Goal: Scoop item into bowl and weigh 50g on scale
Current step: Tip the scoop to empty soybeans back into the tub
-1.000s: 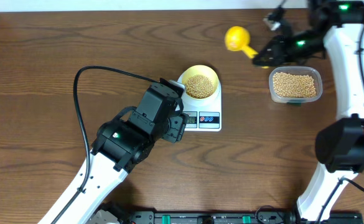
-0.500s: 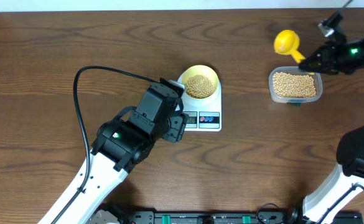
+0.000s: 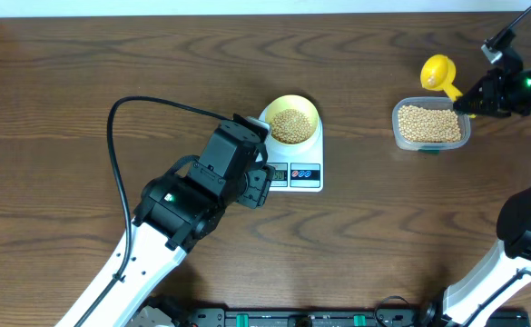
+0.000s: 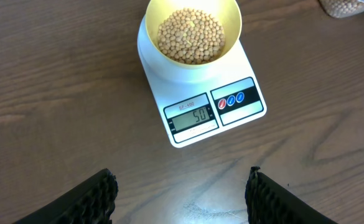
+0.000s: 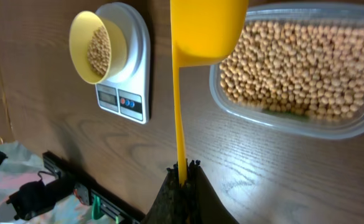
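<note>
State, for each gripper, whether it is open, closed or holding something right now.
Left gripper: open, holding nothing, near the scale.
Right gripper: closed on the handle of the yellow scoop.

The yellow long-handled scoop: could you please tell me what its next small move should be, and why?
Probably lower the yellow plastic scoop and set it down in the clear plastic tub, scooping nothing more. The display of the white scale reads 50 with the pale-yellow bowl of tan beans on it, and the scoop, pinched in the right gripper, looks empty overhead.
</note>
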You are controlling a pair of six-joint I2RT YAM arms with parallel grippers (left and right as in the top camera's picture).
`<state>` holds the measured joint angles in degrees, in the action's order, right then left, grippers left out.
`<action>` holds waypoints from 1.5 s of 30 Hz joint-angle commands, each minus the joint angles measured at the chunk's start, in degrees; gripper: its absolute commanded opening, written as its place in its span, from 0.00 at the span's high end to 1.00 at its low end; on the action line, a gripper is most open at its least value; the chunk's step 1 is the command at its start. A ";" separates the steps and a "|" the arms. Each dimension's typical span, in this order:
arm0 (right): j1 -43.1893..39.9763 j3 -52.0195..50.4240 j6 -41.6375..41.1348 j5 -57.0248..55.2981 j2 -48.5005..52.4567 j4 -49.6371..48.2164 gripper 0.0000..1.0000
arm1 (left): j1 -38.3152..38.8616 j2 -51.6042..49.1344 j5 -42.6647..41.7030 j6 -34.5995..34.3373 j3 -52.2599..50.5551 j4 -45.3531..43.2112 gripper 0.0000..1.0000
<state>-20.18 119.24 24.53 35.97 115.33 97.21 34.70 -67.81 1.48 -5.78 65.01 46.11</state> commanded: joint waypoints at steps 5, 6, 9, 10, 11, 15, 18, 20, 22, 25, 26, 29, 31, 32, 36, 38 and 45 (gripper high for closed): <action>-0.13 -5.86 0.85 -2.82 -1.60 0.11 0.99 | -0.24 0.46 0.52 -0.31 1.49 0.13 0.31; -0.13 -6.69 0.87 -3.21 -1.60 0.11 0.99 | -0.24 0.46 0.50 -0.31 1.51 0.13 0.31; -0.13 -8.13 0.92 -5.18 -1.60 0.09 0.99 | -0.24 0.46 0.50 -0.31 1.49 0.13 0.31; -0.13 -8.31 0.90 -5.99 -1.60 0.04 0.99 | -0.24 0.46 0.50 -0.31 1.49 0.13 0.31; -0.13 -8.33 0.87 -6.78 -1.60 0.04 0.99 | -0.24 0.46 0.50 -0.31 1.51 0.15 0.31; -0.11 -8.33 0.83 -9.25 -1.60 -0.15 0.99 | -0.24 0.46 0.50 -0.31 1.49 0.13 0.31; 0.09 -8.33 0.07 -11.76 -1.60 -0.83 0.98 | -0.24 0.46 0.52 -0.31 1.51 0.13 0.31; 0.44 -8.33 -0.76 -14.21 -1.60 -1.53 0.98 | -0.24 0.46 0.52 -0.31 1.51 0.13 0.31; 1.20 -8.33 -1.18 -16.15 -1.60 -1.64 0.98 | -0.24 0.46 0.52 -0.31 1.51 0.13 0.31; 3.08 -8.33 -2.80 -19.43 -1.60 -2.08 0.98 | -0.24 0.46 0.50 -0.31 1.49 0.13 0.31; 3.78 -8.33 -3.63 -21.07 -1.60 -2.21 0.98 | -0.24 0.46 0.52 -0.31 1.49 0.13 0.31; 6.12 -8.37 -5.66 -25.51 -1.60 -2.89 0.98 | -0.24 0.46 0.52 -0.31 1.49 0.13 0.31; 7.63 -8.37 -7.04 -28.35 -1.60 -3.04 0.98 | -0.24 0.46 0.52 -0.31 1.49 0.13 0.31; 8.39 -8.37 -7.74 -29.86 -1.60 -3.15 0.98 | -0.24 0.46 0.52 -0.31 1.49 0.13 0.31; 11.30 -8.37 -11.13 -36.94 -1.60 -3.87 0.98 | -0.24 0.46 0.52 -0.31 1.49 0.13 0.31; 12.46 -8.37 -12.24 -39.19 -1.60 -4.09 0.99 | -0.24 0.46 0.52 -0.31 1.51 0.13 0.31; 15.69 -8.37 -16.44 -46.66 -1.60 -4.63 0.99 | -0.24 0.46 0.50 -0.31 1.49 0.13 0.31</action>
<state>-5.63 111.04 11.40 -5.23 115.33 92.71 34.70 -67.81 1.48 -5.78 65.01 46.11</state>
